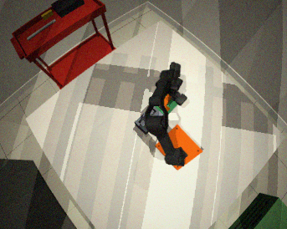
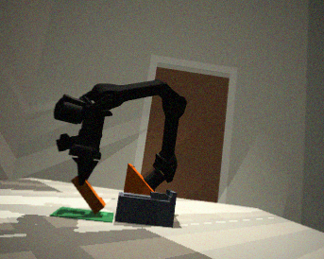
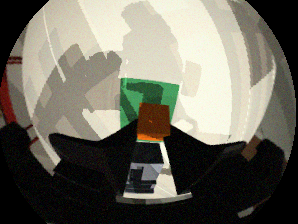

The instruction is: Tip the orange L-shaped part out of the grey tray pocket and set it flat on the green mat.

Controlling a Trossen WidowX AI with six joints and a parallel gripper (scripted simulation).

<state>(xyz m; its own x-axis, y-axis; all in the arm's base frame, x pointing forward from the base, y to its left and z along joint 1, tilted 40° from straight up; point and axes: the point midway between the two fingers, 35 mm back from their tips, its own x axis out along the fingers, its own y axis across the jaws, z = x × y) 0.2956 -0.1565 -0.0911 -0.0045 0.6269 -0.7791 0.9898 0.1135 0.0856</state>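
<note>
Orange L-shaped part [image 2: 89, 197], tilted, is pinched at its top end in my gripper [image 2: 83, 179], low end over the green mat [image 2: 82, 214], left of the grey tray [image 2: 145, 209].
</note>
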